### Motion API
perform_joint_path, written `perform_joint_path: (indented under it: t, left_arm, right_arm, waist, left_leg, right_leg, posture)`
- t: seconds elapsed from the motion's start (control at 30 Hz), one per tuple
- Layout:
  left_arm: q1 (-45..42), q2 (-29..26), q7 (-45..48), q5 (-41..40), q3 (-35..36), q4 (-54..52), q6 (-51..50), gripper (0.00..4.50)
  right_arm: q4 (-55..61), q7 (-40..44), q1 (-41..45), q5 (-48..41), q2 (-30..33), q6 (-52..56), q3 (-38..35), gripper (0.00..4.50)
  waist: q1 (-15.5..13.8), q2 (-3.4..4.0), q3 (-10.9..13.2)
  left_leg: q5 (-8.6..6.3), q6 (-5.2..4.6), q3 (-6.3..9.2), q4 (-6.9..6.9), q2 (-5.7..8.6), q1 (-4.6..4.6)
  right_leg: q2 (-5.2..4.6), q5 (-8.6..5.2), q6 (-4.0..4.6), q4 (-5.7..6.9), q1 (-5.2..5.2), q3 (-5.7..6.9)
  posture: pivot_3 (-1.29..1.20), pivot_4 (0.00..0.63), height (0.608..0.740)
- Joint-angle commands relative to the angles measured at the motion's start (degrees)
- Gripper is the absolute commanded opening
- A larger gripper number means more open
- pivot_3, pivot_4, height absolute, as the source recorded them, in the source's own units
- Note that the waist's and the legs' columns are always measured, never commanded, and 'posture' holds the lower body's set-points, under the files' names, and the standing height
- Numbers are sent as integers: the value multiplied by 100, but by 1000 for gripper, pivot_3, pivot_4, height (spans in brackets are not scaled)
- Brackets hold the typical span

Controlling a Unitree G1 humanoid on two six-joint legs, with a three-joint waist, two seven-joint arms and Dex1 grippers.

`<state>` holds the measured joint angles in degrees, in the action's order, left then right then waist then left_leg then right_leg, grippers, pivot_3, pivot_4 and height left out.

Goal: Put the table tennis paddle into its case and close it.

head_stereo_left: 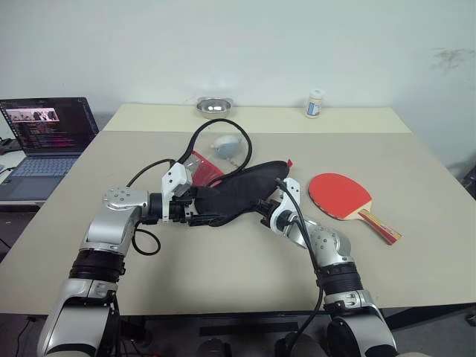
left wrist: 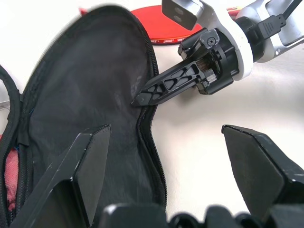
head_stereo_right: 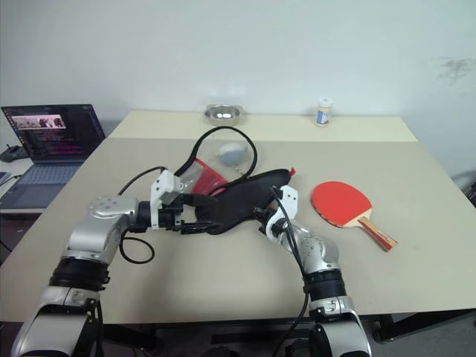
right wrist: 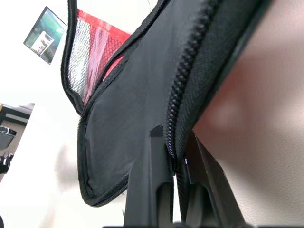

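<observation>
Paddle case (head_stereo_left: 242,190), a soft black fabric zip pouch with a red mesh side, is pinched at its zipper edge by the closed right gripper (left wrist: 142,99); the left gripper (left wrist: 166,156) stands wide open, empty, at its near end. Beyond, right of that hand, the red rubber-faced table tennis paddle (head_stereo_left: 339,195) lies flat, wooden handle pointing to the near right, nearer the right arm.

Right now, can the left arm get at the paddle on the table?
Probably not directly: the case and the right gripper, shut on its zipper edge, lie between the open left gripper and the paddle.
</observation>
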<state>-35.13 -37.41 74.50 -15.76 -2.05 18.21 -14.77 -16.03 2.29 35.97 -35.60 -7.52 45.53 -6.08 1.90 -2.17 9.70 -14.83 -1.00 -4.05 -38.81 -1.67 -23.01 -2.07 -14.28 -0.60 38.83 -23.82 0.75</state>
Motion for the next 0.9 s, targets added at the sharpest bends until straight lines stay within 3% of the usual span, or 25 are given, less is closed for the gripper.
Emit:
perform_joint_path:
  t: [0.03, 0.17, 0.37, 0.63, 0.9]
  left_arm:
    - [100, -86, 83, -189, 103, -332, -32, 4093]
    - [235, -127, 133, -225, 85, -452, -72, 4093]
    - [390, -44, 170, -236, -46, -688, -153, 4093]
    - [390, 25, 191, -233, -134, -738, -175, 4093]
    - [401, 98, 222, -225, -248, -742, -131, 4093]
  right_arm:
    - [421, 76, 185, -302, -69, 561, -74, 28]
    - [1165, 406, -31, -575, 579, 1529, -28, 28]
    - [2102, 1564, -201, -975, 2467, 2797, 198, 28]
    - [1492, 3033, 207, -264, 4121, 2228, 901, 28]
    - [431, 4244, 1078, 910, 4452, 963, 1999, 28]
  waist:
    - [0, 1, 1]
    - [-4, 6, 5]
    - [-43, 10, 10]
    - [-11, 14, 14]
    - [-8, 13, 19]
  left_leg:
    - [0, 0, -1, 1, 0, 0]
    - [0, 1, 1, 10, -2, -33]
    - [-1, 0, 15, 6, 11, -83]
    - [-1, -1, 18, 7, 2, -78]
    - [-1, -1, 16, 4, 2, -81]
  right_leg:
    - [0, -1, 1, 0, -1, -1]
    - [0, -2, 6, 3, -36, 2]
    - [-15, 0, 0, -32, -54, 22]
    - [5, -1, -3, -31, -55, 21]
    - [8, -1, -4, -32, -57, 20]
  posture:
    - [0, 150, 740]
    - [0, 150, 740]
    - [0, 150, 740]
    - [0, 150, 740]
    - [0, 150, 740]
